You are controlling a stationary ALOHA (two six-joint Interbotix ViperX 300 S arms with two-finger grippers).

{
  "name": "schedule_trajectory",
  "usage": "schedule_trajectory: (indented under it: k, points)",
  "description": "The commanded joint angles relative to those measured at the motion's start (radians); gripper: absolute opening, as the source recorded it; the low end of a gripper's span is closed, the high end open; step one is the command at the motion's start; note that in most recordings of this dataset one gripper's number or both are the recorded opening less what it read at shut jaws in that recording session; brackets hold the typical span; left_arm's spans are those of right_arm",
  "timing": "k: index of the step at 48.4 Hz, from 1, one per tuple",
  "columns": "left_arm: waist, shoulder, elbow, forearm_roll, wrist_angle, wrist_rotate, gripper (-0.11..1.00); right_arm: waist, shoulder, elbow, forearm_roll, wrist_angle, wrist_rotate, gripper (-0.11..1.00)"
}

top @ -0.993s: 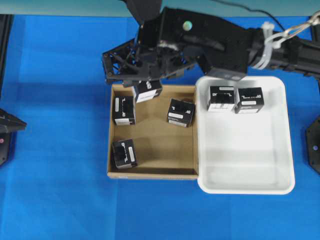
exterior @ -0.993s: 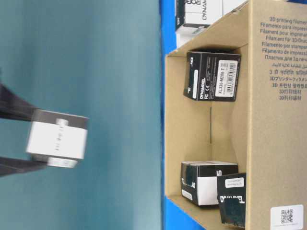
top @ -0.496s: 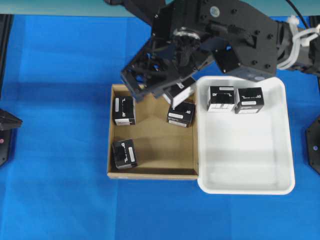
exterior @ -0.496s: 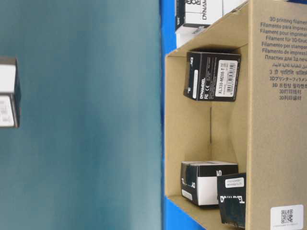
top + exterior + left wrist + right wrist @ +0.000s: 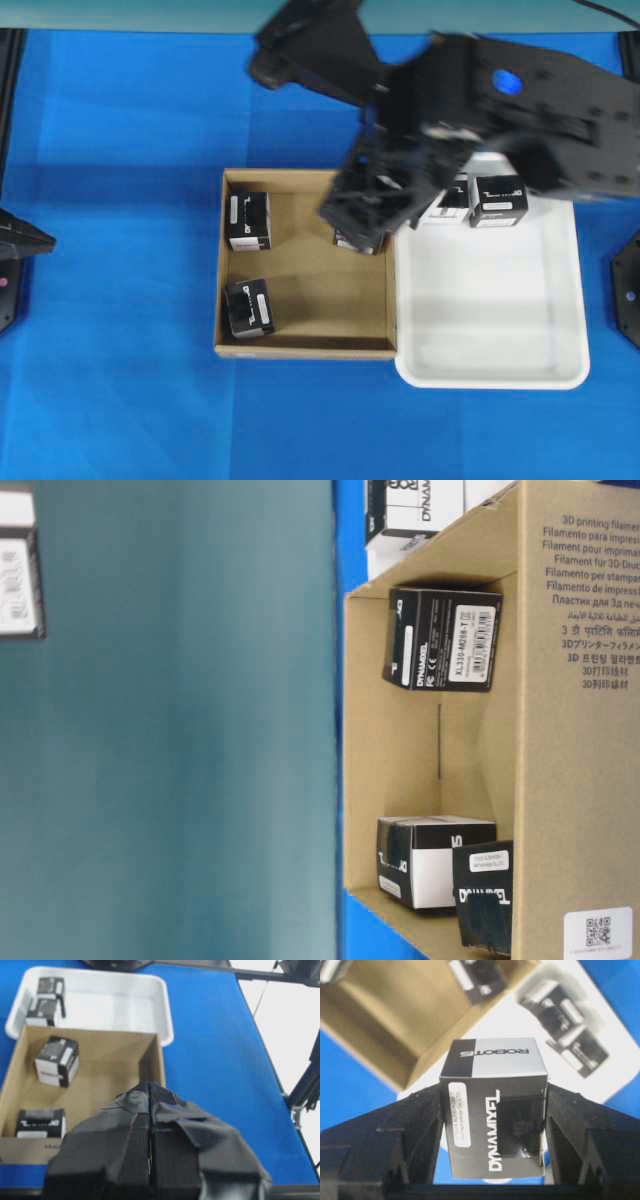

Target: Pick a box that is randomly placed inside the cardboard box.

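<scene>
Pinching the box [image 5: 493,1110] between its jaws, the right gripper [image 5: 492,1130] is poised above the seam between cardboard box [image 5: 304,349] and white tray [image 5: 490,373]. The box should be kept level and lowered gently. The left gripper [image 5: 150,1125] is pressed together.

Glossy printed card box [image 5: 493,1110] — matt brown corrugated cardboard box [image 5: 302,345], smooth white plastic tray [image 5: 500,330].

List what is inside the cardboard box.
In the cardboard box, two black boxes show fully. A third peeks from under the right arm, which covers that corner.
</scene>
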Motion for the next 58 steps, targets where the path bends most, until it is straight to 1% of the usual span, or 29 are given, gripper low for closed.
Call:
schedule_trajectory:
  k: [1, 4, 7, 11, 16, 18, 22, 25, 29, 35, 39, 48, 58]
  points:
    - [0.003, 0.028, -0.037, 0.003, -0.011, -0.002, -0.07, 0.005, -0.153, 0.133, -0.012, -0.092, 0.021, 0.58]
    - [0.003, 0.035, -0.038, 0.003, -0.011, -0.002, -0.07, -0.002, -0.261, 0.255, -0.006, -0.178, 0.043, 0.58]
    - [0.005, 0.044, -0.038, 0.003, -0.011, -0.002, -0.07, -0.015, -0.365, 0.393, 0.014, -0.25, 0.061, 0.58]
    - [0.006, 0.054, -0.038, 0.003, -0.014, -0.002, -0.07, -0.028, -0.48, 0.566, 0.048, -0.344, 0.057, 0.58]
    - [0.015, 0.061, -0.038, 0.002, -0.02, -0.002, -0.07, -0.026, -0.589, 0.782, 0.092, -0.463, 0.031, 0.58]
    - [0.018, 0.061, -0.04, 0.002, -0.021, -0.002, -0.07, -0.026, -0.62, 0.834, 0.117, -0.506, 0.026, 0.58]
    - [0.028, 0.061, -0.04, 0.003, -0.026, -0.002, -0.07, -0.025, -0.655, 0.908, 0.14, -0.58, 0.017, 0.58]
    - [0.035, 0.061, -0.041, 0.002, -0.028, -0.002, -0.07, -0.021, -0.666, 0.942, 0.146, -0.626, 0.005, 0.58]
    - [0.041, 0.06, -0.041, 0.002, -0.028, -0.002, -0.07, -0.021, -0.667, 0.983, 0.146, -0.664, -0.029, 0.58]
    - [0.048, 0.063, -0.041, 0.002, -0.028, -0.002, -0.07, -0.021, -0.646, 1.04, 0.146, -0.716, -0.123, 0.58]
    - [0.048, 0.066, -0.04, 0.002, -0.028, -0.002, -0.07, -0.021, -0.6, 1.06, 0.15, -0.752, -0.198, 0.58]
    - [0.049, 0.078, -0.04, 0.002, -0.034, -0.003, -0.07, -0.029, -0.445, 1.049, 0.15, -0.808, -0.324, 0.58]
    - [0.048, 0.094, -0.04, 0.002, -0.067, -0.003, -0.07, -0.031, -0.276, 0.979, 0.15, -0.862, -0.457, 0.58]
